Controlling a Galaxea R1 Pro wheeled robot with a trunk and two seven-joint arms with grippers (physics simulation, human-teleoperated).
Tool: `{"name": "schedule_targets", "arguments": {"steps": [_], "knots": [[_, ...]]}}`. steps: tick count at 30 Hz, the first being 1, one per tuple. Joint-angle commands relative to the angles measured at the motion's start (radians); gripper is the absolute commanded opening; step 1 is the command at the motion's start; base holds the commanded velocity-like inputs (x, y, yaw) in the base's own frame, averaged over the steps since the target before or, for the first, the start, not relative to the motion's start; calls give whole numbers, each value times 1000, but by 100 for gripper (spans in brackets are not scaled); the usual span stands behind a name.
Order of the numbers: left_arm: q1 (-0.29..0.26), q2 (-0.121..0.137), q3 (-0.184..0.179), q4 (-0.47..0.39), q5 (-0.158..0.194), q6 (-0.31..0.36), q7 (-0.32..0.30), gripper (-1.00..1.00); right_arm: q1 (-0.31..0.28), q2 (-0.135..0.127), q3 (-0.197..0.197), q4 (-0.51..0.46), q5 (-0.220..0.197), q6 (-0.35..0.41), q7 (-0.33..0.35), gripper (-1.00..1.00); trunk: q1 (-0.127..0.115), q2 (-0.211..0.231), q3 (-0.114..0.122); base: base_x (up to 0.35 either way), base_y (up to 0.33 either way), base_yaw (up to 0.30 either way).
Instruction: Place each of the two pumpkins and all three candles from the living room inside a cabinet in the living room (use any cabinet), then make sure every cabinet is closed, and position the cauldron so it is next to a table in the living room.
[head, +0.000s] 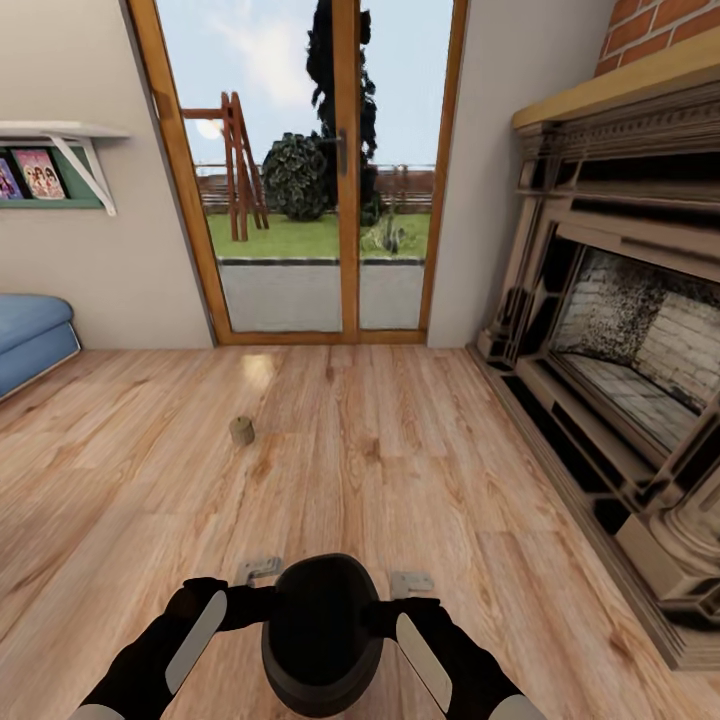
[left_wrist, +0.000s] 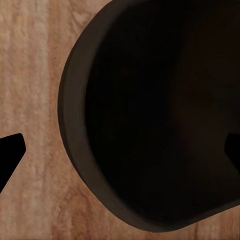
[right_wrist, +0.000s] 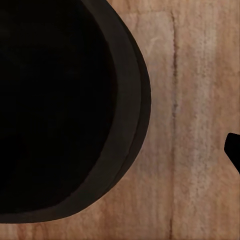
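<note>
Both claws, left claw (head: 262, 570) and right claw (head: 410, 583), spread wide, flank the black cauldron (head: 322, 630) between them; a candle (head: 241, 430) stands on the floor beyond the cauldron, leftward, nearer the left arm.

Both black arms reach forward, left gripper (head: 262, 572) and right gripper (head: 408, 584) level, fingers spread wide apart.

- Both arms are matte black with rounded, glove-like wrist housings.
- A long pale grey-white oval panel runs along the left forearm (head: 195, 628) and another along the right forearm (head: 424, 660).
- Black pointed fingertips (left_wrist: 10, 150) show in the wrist views, without visible markings.
</note>
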Motion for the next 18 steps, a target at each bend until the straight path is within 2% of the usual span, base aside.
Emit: {"name": "schedule_targets", "arguments": {"steps": [1, 8, 18], "knots": [[-1, 1, -3, -1, 6, 3, 5, 100, -1, -1, 4, -1, -10, 1, -10, 100, 4, -8, -4, 0, 0, 0], [0, 1, -3, -1, 6, 3, 5, 100, -1, -2, 5, -1, -12, -15, -10, 100, 31, -57, -26, 0, 0, 0], [-1, 1, -3, -1, 6, 2, 4, 100, -1, -2, 6, -1, -12, -16, -10, 100, 35, -59, -65, 0, 0, 0]]}}
